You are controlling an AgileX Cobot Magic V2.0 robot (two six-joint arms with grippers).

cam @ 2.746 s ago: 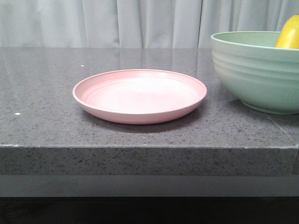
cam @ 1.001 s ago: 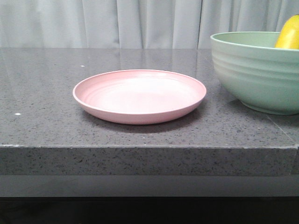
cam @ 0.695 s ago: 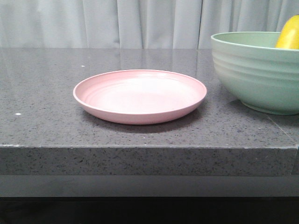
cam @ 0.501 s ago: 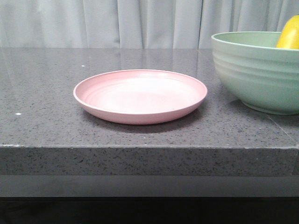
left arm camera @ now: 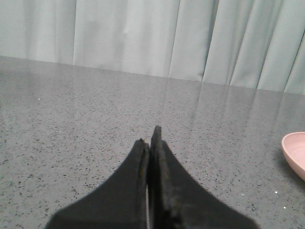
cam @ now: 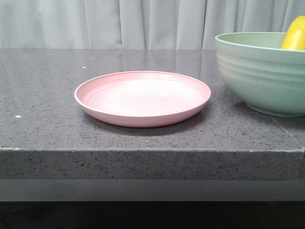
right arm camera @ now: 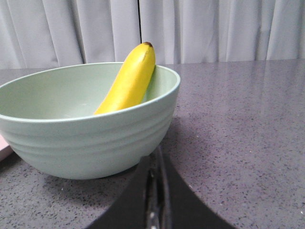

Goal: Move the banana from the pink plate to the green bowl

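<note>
Now the right gripper [right arm camera: 155, 164] hovers above the worktop [cam: 43, 95] just in front of the green bowl [right arm camera: 90, 138], its fingers [right arm camera: 164, 191] pressed together and holding nothing. The left gripper [left arm camera: 150, 143] is closed and empty too, beside the pink plate [cam: 142, 98], which has nothing on it. Further back, the banana [right arm camera: 128, 78] leans inside the bowl, its tip above the rim. I think the task is nearly done. The risk is that the right arm bumps the bowl, since it is so close; then the banana could tip out.
</note>
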